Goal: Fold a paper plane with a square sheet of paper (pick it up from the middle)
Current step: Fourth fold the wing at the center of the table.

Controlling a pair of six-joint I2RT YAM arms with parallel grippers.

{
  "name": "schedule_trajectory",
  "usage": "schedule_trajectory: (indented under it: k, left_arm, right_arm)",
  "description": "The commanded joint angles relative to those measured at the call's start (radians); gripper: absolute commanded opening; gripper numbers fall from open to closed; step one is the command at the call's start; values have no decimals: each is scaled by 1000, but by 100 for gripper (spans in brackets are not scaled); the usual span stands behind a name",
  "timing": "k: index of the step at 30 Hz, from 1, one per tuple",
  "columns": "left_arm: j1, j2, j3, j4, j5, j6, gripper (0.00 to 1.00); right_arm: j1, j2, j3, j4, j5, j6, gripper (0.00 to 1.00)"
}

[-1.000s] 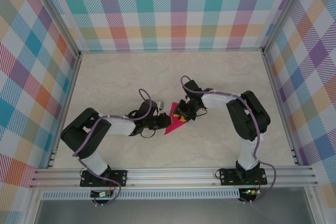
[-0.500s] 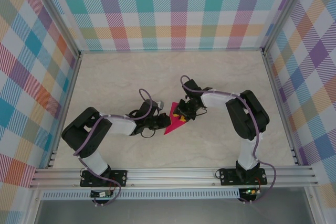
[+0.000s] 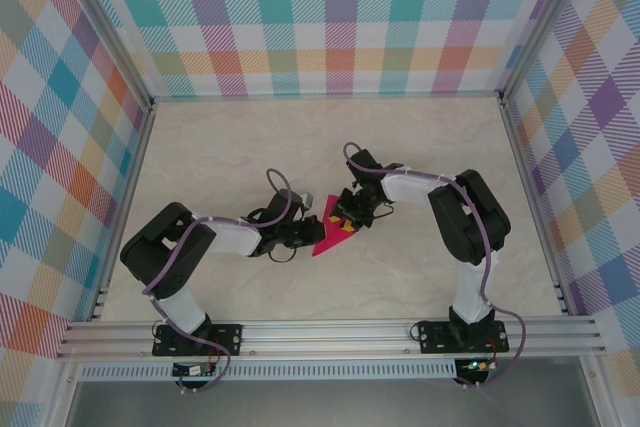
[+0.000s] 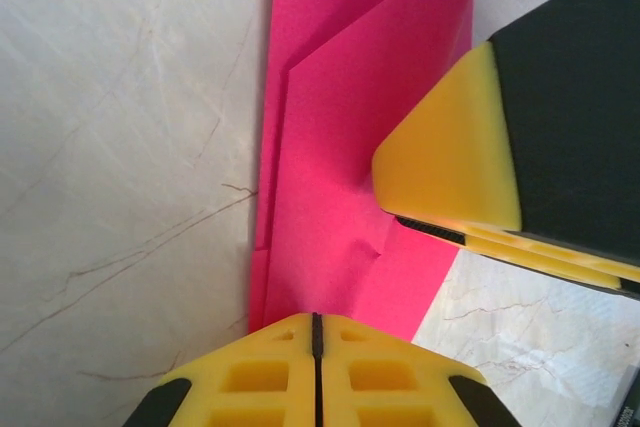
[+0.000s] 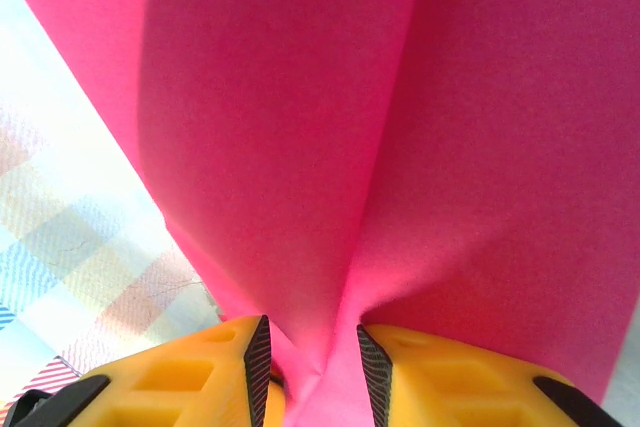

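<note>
Mid-fold, I'd say. The right tool point(image 5: 312, 352) straddles a raised crease of the square sheet of paper point(image 4: 335, 137). The sheet lies on the tabletop point(image 4: 120, 147) just ahead of the left tool point(image 4: 315, 322), whose fingers are pressed together at its near edge. Next, that crease probably needs flattening gently.

A pale marbled table point(image 3: 420, 147) carries one folded pink paper point(image 3: 326, 238) at its centre.
</note>
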Motion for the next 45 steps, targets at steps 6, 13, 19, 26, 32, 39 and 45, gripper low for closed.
schedule_trajectory:
  k: [6,13,19,26,32,39,45]
  left_arm:
    - [10,-6,7,-113,-65,5,4]
    - [10,17,14,-120,-65,4,4]
    - [10,34,26,-149,-53,10,4]
    - [10,39,39,-242,-40,27,3]
    - [10,37,56,-302,-52,46,2]
    - [8,51,70,-325,-56,51,1]
    - [7,53,70,-333,-71,48,0]
  right_arm:
    - [6,79,-57,-152,118,-14,34]
    - [6,71,-51,-153,110,-16,35]
    - [7,19,-39,-124,83,-36,35]
    - [6,-144,19,12,6,-113,36]
    - [7,-237,-42,98,-6,-194,22]
    - [19,-177,-96,165,-73,-352,0]
    - [40,-89,-98,213,-129,-393,0]
